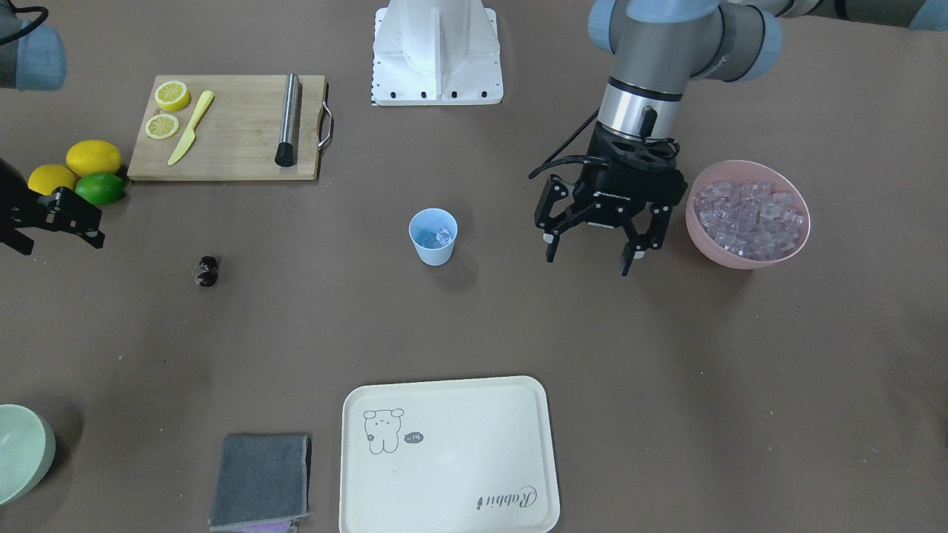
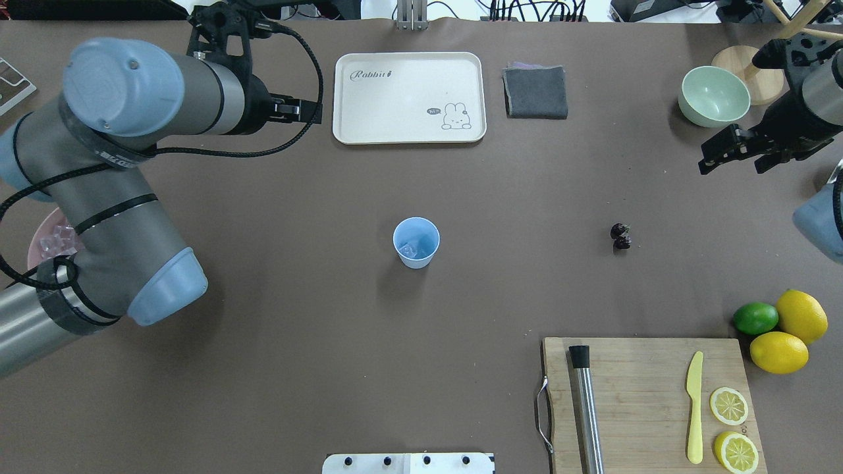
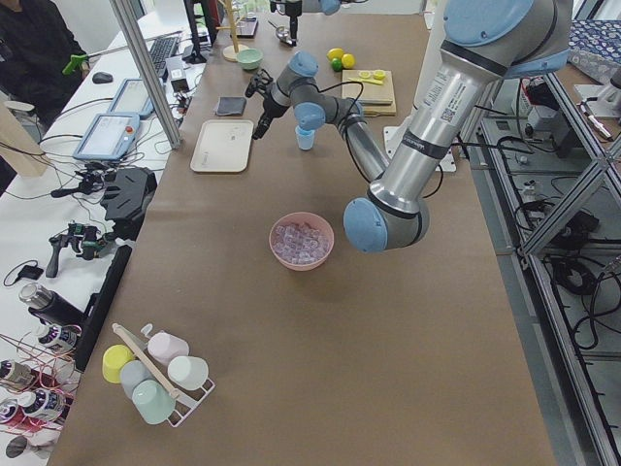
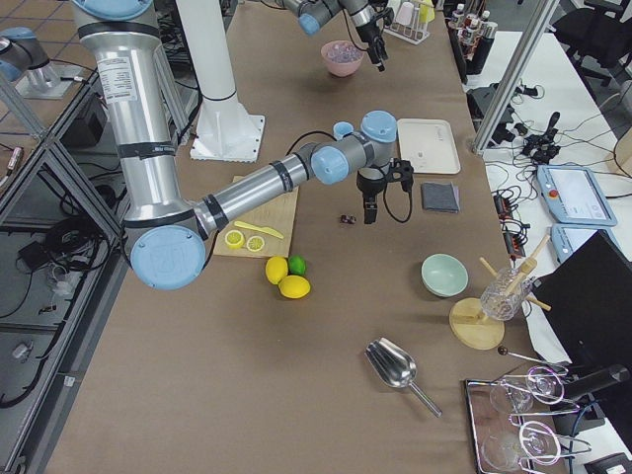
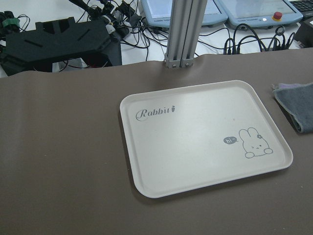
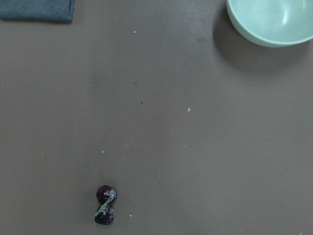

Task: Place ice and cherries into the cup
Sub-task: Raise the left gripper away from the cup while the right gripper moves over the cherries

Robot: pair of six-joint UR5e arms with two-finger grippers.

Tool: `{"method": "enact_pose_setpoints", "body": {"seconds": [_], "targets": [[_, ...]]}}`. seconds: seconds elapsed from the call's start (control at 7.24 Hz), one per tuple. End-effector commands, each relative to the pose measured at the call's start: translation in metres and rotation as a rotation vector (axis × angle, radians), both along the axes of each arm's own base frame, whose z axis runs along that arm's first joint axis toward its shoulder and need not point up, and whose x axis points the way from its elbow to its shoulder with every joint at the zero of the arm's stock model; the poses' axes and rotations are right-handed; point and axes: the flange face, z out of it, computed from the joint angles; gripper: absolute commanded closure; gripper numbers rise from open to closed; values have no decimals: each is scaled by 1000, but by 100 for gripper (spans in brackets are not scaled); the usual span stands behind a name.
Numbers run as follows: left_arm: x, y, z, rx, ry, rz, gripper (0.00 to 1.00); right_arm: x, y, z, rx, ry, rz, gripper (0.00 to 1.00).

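Past the tray (image 1: 459,481) at the bottom edge, we see the cup (image 1: 432,252) mid-frame with a few ice cubes (image 1: 443,235) inside. The cherries (image 1: 207,272) lie on the table to its left. The left gripper (image 1: 589,259), jaws apart and empty, hangs between the cup and the pink bowl (image 1: 798,235). The right gripper (image 1: 55,240), also spread, is at far left. We'd pinch the pair low and gently.

Bare brown tabletop rings the small light blue plastic cup (image 1: 432,235), and its mouth lies open from above. The left gripper (image 1: 589,263), fingers spread, hangs between it and the pink bowl (image 1: 744,262) of clear ice cubes (image 1: 748,218). The dark red cherry pair (image 1: 207,272) lies alone on the tabletop. The wooden cutting board (image 1: 237,141) and cream rectangular tray (image 1: 459,459) sit well apart from both.
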Motion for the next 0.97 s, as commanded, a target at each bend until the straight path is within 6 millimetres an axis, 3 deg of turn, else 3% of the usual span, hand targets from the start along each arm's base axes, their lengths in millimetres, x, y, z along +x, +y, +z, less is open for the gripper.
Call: {"method": "enact_pose_setpoints", "body": {"seconds": [0.0, 0.41, 0.55, 0.83], "targets": [[-38, -13, 39, -32, -37, 90, 2, -59, 17, 1, -2, 21, 26, 0], [-43, -15, 42, -32, -42, 87, 2, -116, 22, 36, 24, 38, 9, 0], [-42, -16, 43, -34, -44, 87, 2, -136, 18, 36, 23, 56, 17, 0], [-41, -16, 43, -33, -45, 88, 2, -146, 20, 33, 1, 53, 28, 0]]}}
